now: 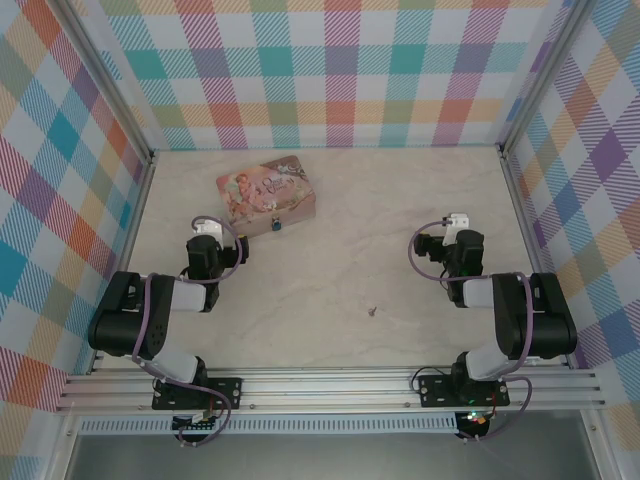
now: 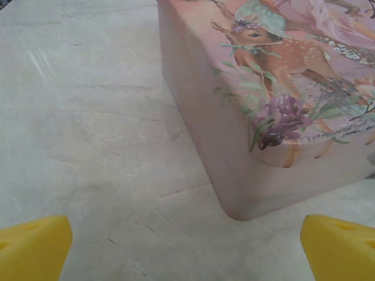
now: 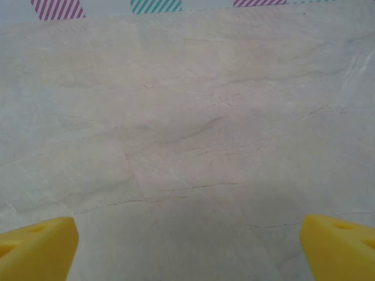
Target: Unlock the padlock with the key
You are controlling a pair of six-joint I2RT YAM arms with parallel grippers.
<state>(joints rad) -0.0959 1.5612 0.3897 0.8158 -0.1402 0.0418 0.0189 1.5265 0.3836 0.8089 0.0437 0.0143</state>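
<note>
From above, the padlock (image 1: 277,224) was little more than a teal fleck against the near side of the pink box (image 1: 267,194). Its shackle was too fine to make out, and how it was fastened there could not be told. The key (image 1: 372,312) was a dark speck lying alone on the marbled table (image 1: 330,280), well apart from the box, between the two arms and nearer the right one.

In the left wrist view the box's (image 2: 234,175) near corner loomed close, its lid print (a spotted fawn among purple flowers) cut off by the top and right edges. Any lettering on it could not be read.

The left gripper (image 2: 186,254) stood wide open. Only its yellow fingertips (image 2: 32,249) poked in at the bottom corners, with bare table between them and the box corner just ahead.

The right gripper (image 3: 187,252) was spread just as wide, its fingertips (image 3: 340,243) likewise cropped, holding nothing over plain marble. Slivers of the checked wall (image 3: 155,6) showed along the top edge.
</note>
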